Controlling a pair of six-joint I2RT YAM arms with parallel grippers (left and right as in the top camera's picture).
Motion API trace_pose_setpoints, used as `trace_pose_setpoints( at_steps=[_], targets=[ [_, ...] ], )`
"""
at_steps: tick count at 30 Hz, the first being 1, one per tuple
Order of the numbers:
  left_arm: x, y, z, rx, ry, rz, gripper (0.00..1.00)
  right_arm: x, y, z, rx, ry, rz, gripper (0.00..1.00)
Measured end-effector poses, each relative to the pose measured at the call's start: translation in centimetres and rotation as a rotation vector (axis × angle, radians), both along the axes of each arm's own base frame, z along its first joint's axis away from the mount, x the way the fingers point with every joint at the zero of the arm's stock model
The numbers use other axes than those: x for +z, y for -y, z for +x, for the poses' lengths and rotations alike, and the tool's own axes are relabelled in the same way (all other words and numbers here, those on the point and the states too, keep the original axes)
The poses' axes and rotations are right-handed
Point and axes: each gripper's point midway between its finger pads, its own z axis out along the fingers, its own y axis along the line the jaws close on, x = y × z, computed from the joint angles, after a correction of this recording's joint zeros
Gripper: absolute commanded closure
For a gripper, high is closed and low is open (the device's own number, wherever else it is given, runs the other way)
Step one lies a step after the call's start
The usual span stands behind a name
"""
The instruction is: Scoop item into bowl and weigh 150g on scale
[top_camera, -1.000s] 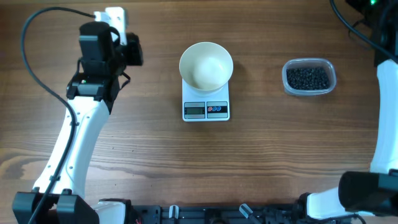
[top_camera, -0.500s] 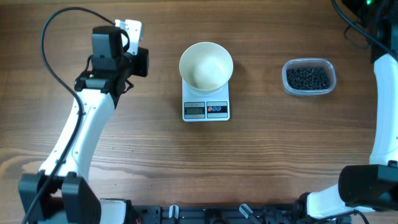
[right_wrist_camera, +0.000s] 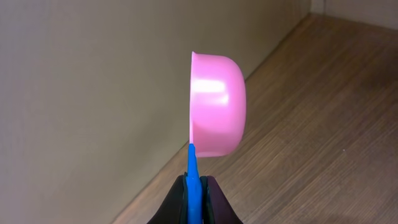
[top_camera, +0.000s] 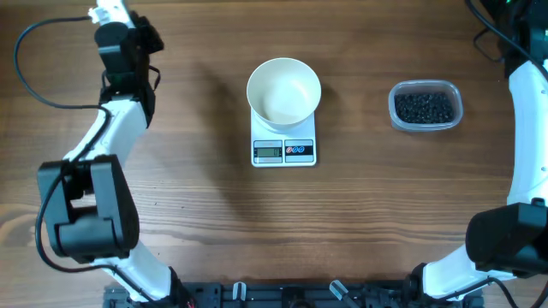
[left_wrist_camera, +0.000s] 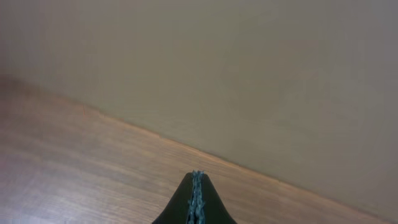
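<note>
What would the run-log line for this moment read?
left gripper: shut, empty | right gripper: shut on pink scoop | bowl: empty, on scale | beans: in tub

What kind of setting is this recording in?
Probably a robot test bench: a wood-grain table against a plain beige wall, two robot arms at its edge, and a scale with a bowl staged on it.

Brown wood-grain table (top_camera: pixel 385 214); plain beige wall (left_wrist_camera: pixel 249 74) behind.

overhead evenly lit, faint shadows, bowl (top_camera: pixel 283 89) bright; wrist cams dimmer, bg soft, glare on pink scoop (right_wrist_camera: pixel 217 118).
</note>
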Motion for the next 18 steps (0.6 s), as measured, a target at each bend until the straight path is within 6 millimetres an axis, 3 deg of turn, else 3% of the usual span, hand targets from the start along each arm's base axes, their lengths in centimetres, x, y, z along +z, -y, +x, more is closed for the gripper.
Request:
trace_pose_setpoints(
  at_steps=[4, 8, 11, 15, 18],
  targets=[
    [-1.8, 0.3, -0.1, -0.033, -0.058, -0.012, 0.96, -0.4, -0.5, -0.1, 0.019, -0.013, 0.025, 0.96],
    [-4.4, 4.3, -0.9, -0.252, -0.179, -0.007, 0.96, -1.3, -2.0, -0.2, 0.087, -0.051, 0.054, 0.96],
    [-6.1, 8.1, -3.4, -0.431, -0.307, -0.015, 0.96, -2.0, -3.7, -0.4, 0.148, -0.087, 0.059, 0.96],
    [-5.0, 11.9, -8.1, -0.631, -0.418, 0.049, 0.96, -2.7, -6.0, -0.5, 0.228, -0.128, 0.051, 0.96],
    [-1.3, 13.8, -11.8, -0.753, -0.409, 0.140, 0.96, -2.7, -7.0, -0.4, 0.269, -0.133, 0.031, 0.96]
  ],
)
